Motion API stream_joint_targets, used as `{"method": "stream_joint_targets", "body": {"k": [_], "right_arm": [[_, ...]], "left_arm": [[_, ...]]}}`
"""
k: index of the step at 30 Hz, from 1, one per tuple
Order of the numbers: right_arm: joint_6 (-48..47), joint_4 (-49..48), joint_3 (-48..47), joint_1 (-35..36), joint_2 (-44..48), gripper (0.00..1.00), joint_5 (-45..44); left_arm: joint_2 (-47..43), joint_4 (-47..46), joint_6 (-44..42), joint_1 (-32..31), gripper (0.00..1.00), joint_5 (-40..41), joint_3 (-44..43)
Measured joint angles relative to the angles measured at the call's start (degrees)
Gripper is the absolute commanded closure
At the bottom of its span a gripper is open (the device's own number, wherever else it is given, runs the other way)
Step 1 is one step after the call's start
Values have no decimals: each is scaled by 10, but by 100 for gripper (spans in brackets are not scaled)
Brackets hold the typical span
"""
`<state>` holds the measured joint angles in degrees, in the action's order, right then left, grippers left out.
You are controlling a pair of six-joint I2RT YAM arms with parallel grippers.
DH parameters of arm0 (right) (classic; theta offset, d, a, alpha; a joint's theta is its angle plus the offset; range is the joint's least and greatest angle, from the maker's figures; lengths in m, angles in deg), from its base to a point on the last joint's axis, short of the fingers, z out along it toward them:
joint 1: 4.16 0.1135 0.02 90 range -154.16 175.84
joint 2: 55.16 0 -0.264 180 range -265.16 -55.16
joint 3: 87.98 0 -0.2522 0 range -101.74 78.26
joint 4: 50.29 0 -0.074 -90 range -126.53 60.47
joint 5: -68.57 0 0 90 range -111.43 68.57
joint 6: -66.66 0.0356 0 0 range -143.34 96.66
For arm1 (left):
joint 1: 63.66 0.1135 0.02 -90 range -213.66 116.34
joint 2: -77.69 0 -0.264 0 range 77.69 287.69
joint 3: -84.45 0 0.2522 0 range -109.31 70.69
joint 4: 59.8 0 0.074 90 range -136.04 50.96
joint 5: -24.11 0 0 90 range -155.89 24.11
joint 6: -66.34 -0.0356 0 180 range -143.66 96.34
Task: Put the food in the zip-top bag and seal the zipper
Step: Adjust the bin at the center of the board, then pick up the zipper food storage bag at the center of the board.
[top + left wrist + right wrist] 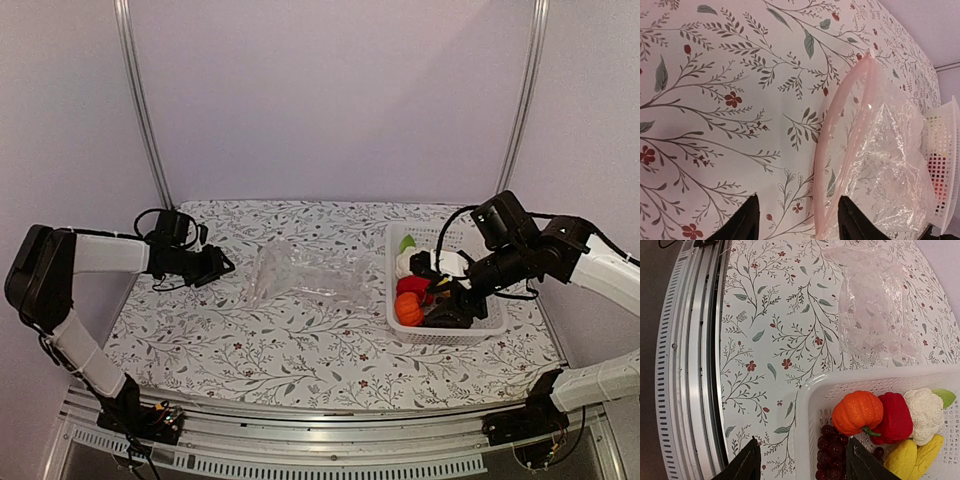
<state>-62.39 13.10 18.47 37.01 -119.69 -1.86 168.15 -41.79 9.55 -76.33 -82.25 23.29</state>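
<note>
Food (412, 290) sits in the basket (440, 337) at right; the bag (300, 275) lies flat mid-table.
Pumpkin (857, 412), pepper (896, 417), cauliflower (924, 412) and grapes (832, 447) share the basket. Right gripper (801, 460) hangs over it, jaws apart, empty. Left gripper (799, 220), jaws apart and empty, is just left of the zipper (820, 150).

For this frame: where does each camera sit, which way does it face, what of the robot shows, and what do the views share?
Top external: above and behind the bases, looking down across the table; both arms show, with the left gripper and the right gripper.
Left wrist: low over the cloth, facing the zip-top bag and its zipper; only the left fingertips show.
Right wrist: above the basket, looking down on the food; only the right fingertips show.
Shared: all three see the bag and the basket.
</note>
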Motion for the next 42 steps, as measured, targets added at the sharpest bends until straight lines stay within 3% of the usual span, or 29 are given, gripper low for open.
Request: {"method": "stream_joint_targets", "body": {"k": [4, 9, 14, 23, 36, 39, 42], "right_arm": [[11, 1, -9, -4, 1, 43, 23], [22, 1, -9, -4, 1, 43, 38], [24, 0, -9, -5, 1, 43, 47], [26, -7, -9, -5, 2, 43, 53], [35, -10, 2, -15, 32, 43, 66], [37, -10, 3, -17, 33, 43, 70], [37, -10, 3, -22, 32, 43, 75]], "left_arm": [[49, 7, 2, 2, 48, -42, -18], [91, 12, -2, 2, 60, -80, -43], [146, 16, -6, 2, 61, -100, -84], [216, -8, -27, -8, 43, -179, -132], [308, -108, 13, -78, 34, -207, -214], [352, -161, 45, -88, 43, -217, -254], [383, -214, 73, -92, 67, -226, -271]]}}
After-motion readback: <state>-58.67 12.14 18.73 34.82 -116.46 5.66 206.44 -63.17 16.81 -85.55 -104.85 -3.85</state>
